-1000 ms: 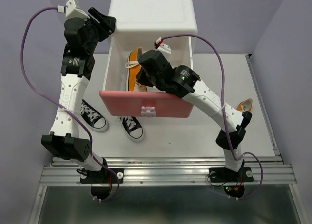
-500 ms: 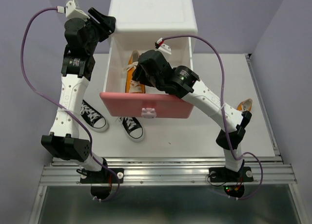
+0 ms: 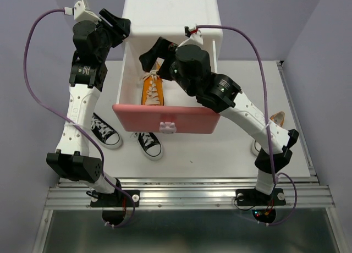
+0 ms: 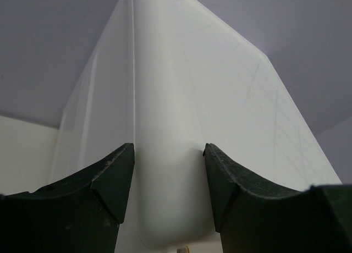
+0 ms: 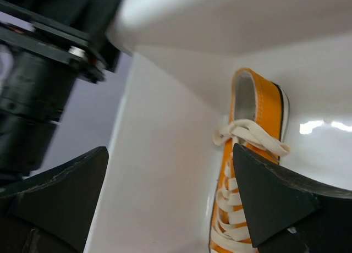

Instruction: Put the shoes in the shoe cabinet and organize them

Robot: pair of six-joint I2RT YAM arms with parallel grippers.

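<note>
Shoe cabinet (image 3: 170, 14): white box standing at the middle of the far edge of the surface (image 3: 231, 148).
Drawer (image 3: 165, 118): open, reaching from the cabinet toward the near edge. It has white walls, a pink front and a white knob (image 3: 166, 125) at mid-front. From above, which of the cabinet's drawers it is cannot be told.
Orange shoe (image 3: 153, 89): inside the drawer, in its left half, lying lengthwise with the toe toward the pink front. The white laces show in the right wrist view (image 5: 250, 135).
Second orange shoe (image 3: 278, 119): on the surface close to the right edge, mostly hidden behind the right arm.
Black shoes (image 3: 104, 130) (image 3: 148, 144): on the surface in front of the drawer and to its left, side by side but apart, with their toe caps toward the near edge.
Left end effector (image 3: 118, 25): at the cabinet's left side, pinching a rounded corner edge of the white casing. The left wrist view (image 4: 169, 154) shows one finger against each adjoining face.
Right end effector (image 3: 154, 52): above the drawer's rear left part, fingers spread wide and holding nothing. In the right wrist view (image 5: 169, 154) the orange shoe lies beyond them, apart from both fingers.
</note>
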